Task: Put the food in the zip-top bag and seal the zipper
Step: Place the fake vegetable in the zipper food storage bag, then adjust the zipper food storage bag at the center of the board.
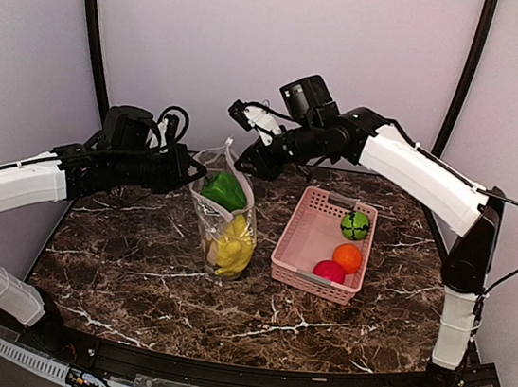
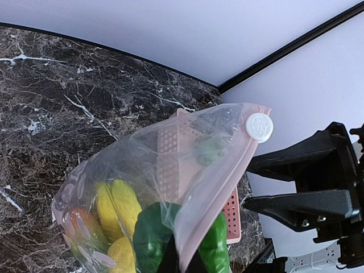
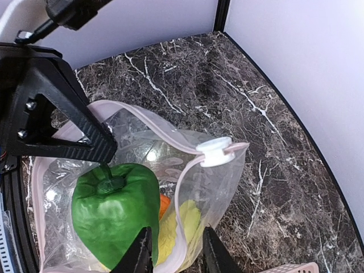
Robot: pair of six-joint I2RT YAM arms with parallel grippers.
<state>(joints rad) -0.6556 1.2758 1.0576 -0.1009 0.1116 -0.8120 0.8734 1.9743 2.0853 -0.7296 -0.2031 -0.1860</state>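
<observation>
The zip-top bag (image 1: 226, 227) stands upright left of the basket with its mouth open. Its zipper (image 3: 187, 187) is a pinkish strip with a white slider (image 3: 214, 151). A green pepper (image 1: 224, 191) sits at the mouth, above yellow food (image 1: 233, 247) and an orange piece (image 3: 164, 205). My left gripper (image 1: 196, 178) is shut on the pepper's stem; in the left wrist view (image 2: 183, 264) the strip passes in front of its fingers. My right gripper (image 1: 244, 161) hovers over the mouth, open and empty, and its fingers (image 3: 139, 256) straddle the near rim beside the pepper (image 3: 116, 207).
The pink lattice basket (image 1: 305, 221) stands right of the bag and holds a green ball (image 1: 355, 225), an orange (image 1: 347, 257) and a red-pink ball (image 1: 329, 271). Dark marble tabletop (image 1: 134, 273). Pale walls and black corner posts stand behind.
</observation>
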